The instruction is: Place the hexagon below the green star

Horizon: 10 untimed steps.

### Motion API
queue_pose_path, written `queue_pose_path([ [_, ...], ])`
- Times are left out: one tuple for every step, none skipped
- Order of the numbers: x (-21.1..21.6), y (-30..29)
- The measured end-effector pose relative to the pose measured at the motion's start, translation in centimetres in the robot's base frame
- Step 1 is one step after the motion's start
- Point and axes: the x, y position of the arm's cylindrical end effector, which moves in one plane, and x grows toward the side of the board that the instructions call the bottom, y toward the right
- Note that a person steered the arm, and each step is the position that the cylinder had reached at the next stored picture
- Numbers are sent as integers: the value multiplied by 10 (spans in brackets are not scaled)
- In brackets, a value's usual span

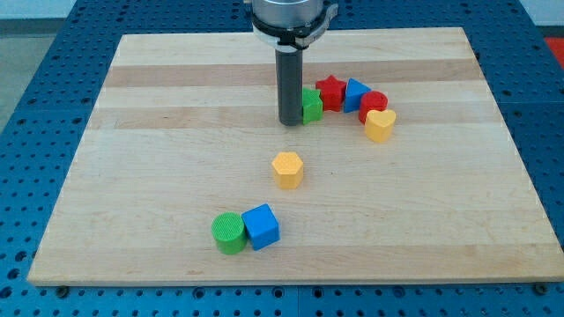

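A yellow hexagon block point(287, 168) lies near the board's middle. The green star block point(312, 104) lies above and slightly to the right of it, partly hidden behind my rod. My tip point(290, 121) rests on the board right at the green star's left side, above the hexagon with a gap between them.
A red star point(330, 91), a blue triangle point(355, 92), a red cylinder point(373, 103) and a yellow heart point(381, 125) form a curved row right of the green star. A green cylinder point(229, 232) and a blue cube point(261, 225) touch at the lower left. The wooden board point(159, 132) sits on a blue table.
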Motion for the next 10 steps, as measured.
queue_pose_path([
  [28,-21],
  [70,-50],
  [95,-75],
  [127,-71],
  [135,-49],
  [125,-26],
  [102,-19],
  [86,-18],
  [99,1],
  [106,35],
])
